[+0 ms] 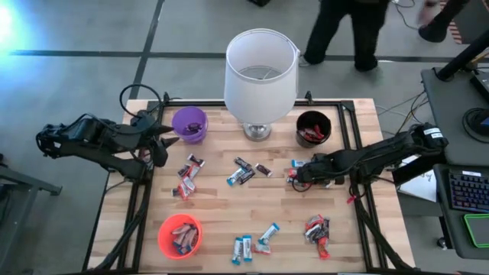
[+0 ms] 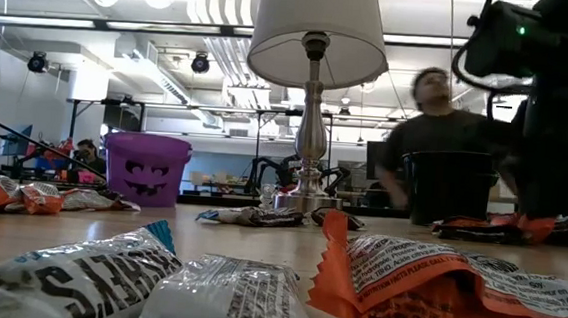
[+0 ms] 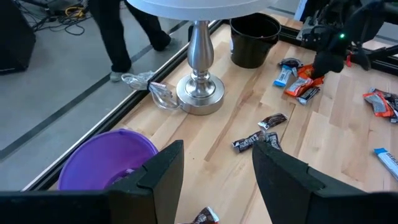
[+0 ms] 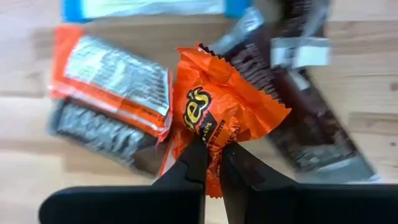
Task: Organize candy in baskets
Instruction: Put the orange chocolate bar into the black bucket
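Note:
My right gripper (image 4: pixel 212 163) points down over a small pile of candy (image 1: pixel 295 173) at the table's right, below the black basket (image 1: pixel 313 128), and is shut on an orange-wrapped candy (image 4: pixel 217 112). Dark brown bars (image 4: pixel 311 118), another orange bar (image 4: pixel 112 78) and a blue-and-white bar (image 4: pixel 149 7) lie around it on the wood. My left gripper (image 3: pixel 217 174) hangs open in the air beside the purple basket (image 3: pixel 106 165) at the far left and touches nothing. The orange-red basket (image 1: pixel 180 234) stands at the near left with several bars in it. My right gripper pinches the orange candy's crinkled wrapper (image 4: pixel 208 134) near one end between its two fingertips (image 4: pixel 194 163). The fingers come from above, pointing steeply down. The wrapper is bunched up at the fingers, and the rest of the candy lies on the neighbouring bars of the pile.
A white-shaded lamp (image 1: pixel 260 76) on a metal base (image 1: pixel 258 131) stands at the far middle. Loose candy lies in groups at the left (image 1: pixel 187 174), the middle (image 1: pixel 243 173), the near middle (image 1: pixel 256 243) and the near right (image 1: pixel 318 231). A person (image 2: pixel 437 120) is beyond the far edge.

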